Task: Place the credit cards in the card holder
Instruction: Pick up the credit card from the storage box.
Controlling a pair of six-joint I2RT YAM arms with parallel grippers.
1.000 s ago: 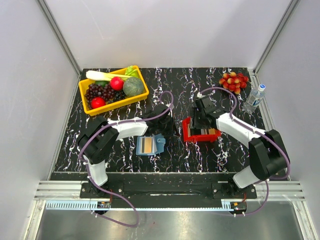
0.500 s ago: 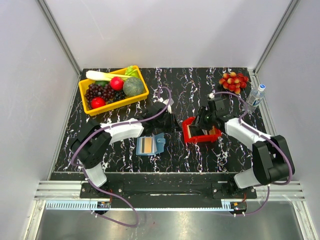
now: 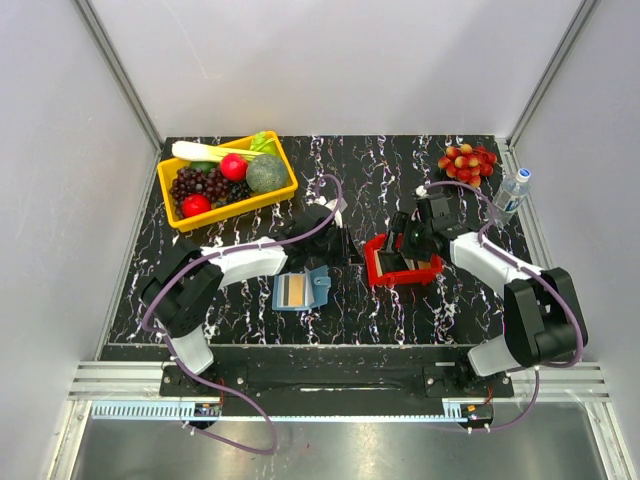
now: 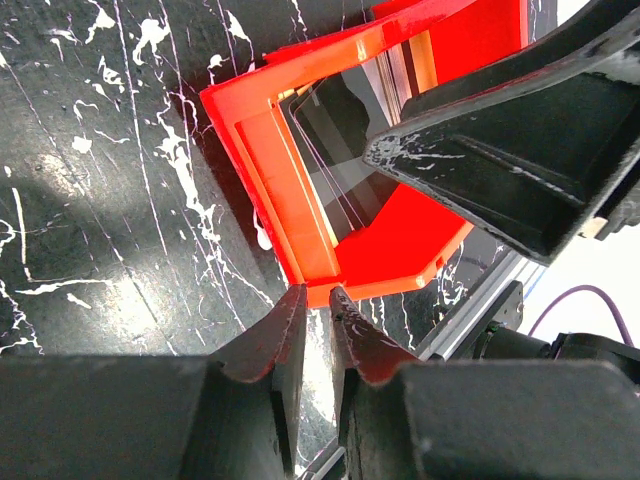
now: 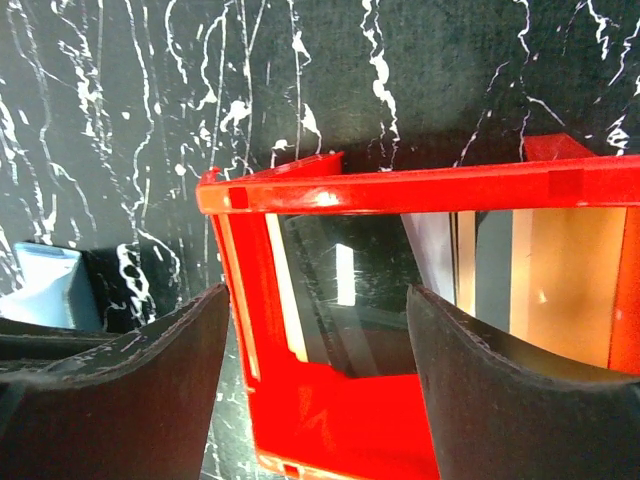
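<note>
- My right gripper (image 5: 318, 312) hangs spread wide and empty over one end of the red tray (image 5: 400, 186). One finger looks to be outside the tray's end wall, the other over its inside.
- The credit cards (image 5: 340, 280) lie overlapping in that tray, packed close. A cream one is nearest the end wall, with a dark one next to it, and an orange-brown card (image 5: 565, 280) sits further along.
- As I judge it, the step in hand is lifting one card. Before closing, I want both right fingers inside the wall, straddling a single card so the tray does not come up with it.
- My left gripper (image 4: 315, 312) has its fingers almost together, with only a slim gap between them and nothing in it. It sits just off the tray's near corner.
- From there it could steady the tray while the card slides out. Any push should be gentle, since the light plastic looks likely to skid on the marbled table (image 3: 400, 160).
- The card holder (image 3: 300, 290) lies open on the table beside the left arm, apart from the tray, with a tan card showing in it.
- I would carry the next card over flat and low, then feed it in edge first.
</note>
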